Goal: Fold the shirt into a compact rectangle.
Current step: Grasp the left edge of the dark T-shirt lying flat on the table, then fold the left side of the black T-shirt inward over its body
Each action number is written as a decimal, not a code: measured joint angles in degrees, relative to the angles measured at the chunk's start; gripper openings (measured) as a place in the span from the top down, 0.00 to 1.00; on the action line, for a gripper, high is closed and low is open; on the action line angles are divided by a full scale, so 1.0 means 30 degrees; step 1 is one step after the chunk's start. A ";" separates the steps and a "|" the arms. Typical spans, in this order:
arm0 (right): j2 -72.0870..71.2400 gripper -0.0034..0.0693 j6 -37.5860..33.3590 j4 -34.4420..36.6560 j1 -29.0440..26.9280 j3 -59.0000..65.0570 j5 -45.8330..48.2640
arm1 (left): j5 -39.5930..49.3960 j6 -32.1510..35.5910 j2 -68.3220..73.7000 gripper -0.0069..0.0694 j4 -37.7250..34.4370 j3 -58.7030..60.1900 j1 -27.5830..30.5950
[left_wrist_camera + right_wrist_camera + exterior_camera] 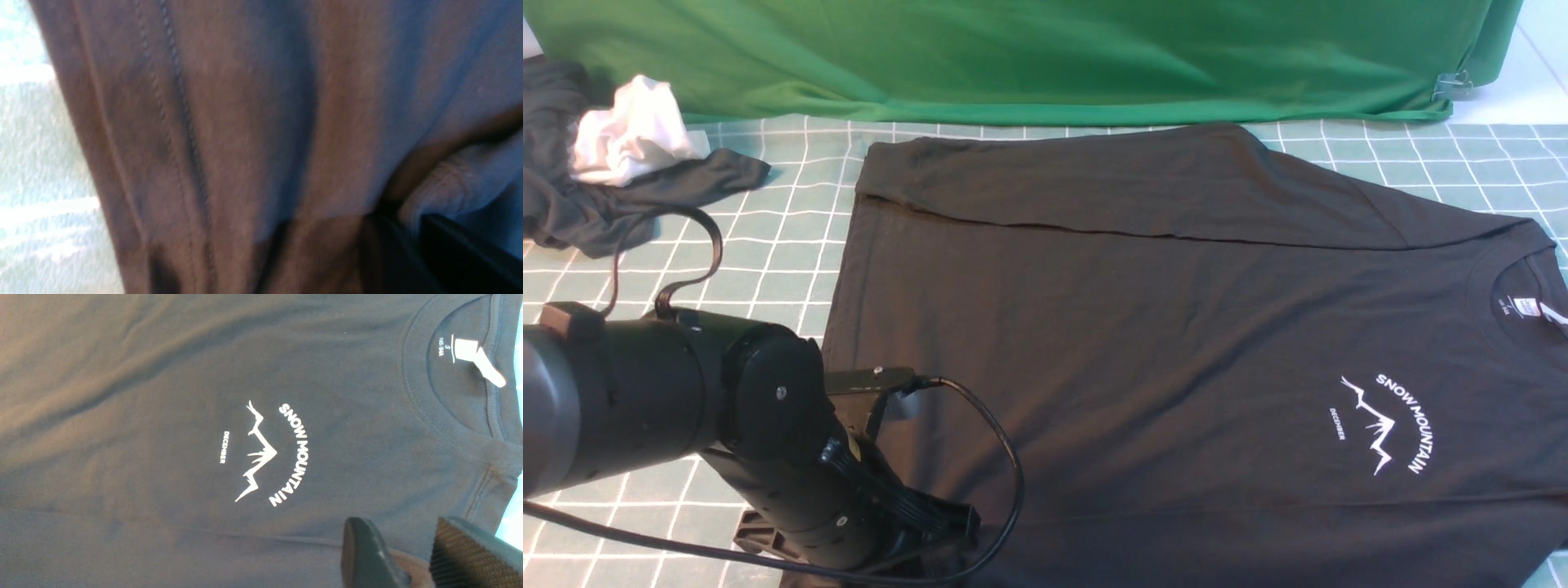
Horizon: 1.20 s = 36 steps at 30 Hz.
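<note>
From the front: the shirt [1135, 327] flat on the checked table [768, 261], collar to the right. Only in the left wrist view: left gripper [412, 249] at puckered hem, gripping the cloth. Only in the right wrist view: right gripper [412, 559] parted near the shoulder seam.

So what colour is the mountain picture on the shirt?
White. The mountain print stands out on the black shirt, clearest in the right wrist view.

"SNOW MOUNTAIN", "DECEMBER" on shirt [1094, 327] chest, size "S" at its neck
</note>
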 joint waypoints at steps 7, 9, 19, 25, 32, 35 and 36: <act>0.0000 0.63 0.0000 0.0000 0.0000 0.0000 0.0020 | 0.0497 -0.0377 -0.1715 0.90 -0.0053 -0.0028 0.0000; 0.0000 0.63 0.0017 0.0000 0.0000 0.0000 0.0037 | 0.0920 -0.0394 -0.2611 0.90 0.0042 -0.0258 0.0000; 0.0000 0.63 0.0017 0.0000 0.0000 0.0000 0.0037 | 0.2586 -0.2162 -0.3828 0.90 0.3167 -0.5183 0.0000; 0.0000 0.63 0.0036 0.0000 0.0000 0.0000 0.0037 | 0.2949 -0.2804 -0.2505 0.90 0.4676 -0.7938 0.1446; 0.0000 0.63 0.0071 0.0042 0.0000 0.0000 0.0037 | 0.0583 -0.2686 0.0930 0.90 0.4437 -0.8919 0.4125; 0.0000 0.63 0.0071 0.0059 0.0000 0.0000 0.0037 | -0.0569 -0.2018 0.2208 0.90 0.3611 -0.8919 0.4559; 0.0000 0.63 0.0071 0.0059 0.0000 0.0000 0.0037 | -0.0927 -0.1832 0.2726 0.90 0.3443 -0.8919 0.4602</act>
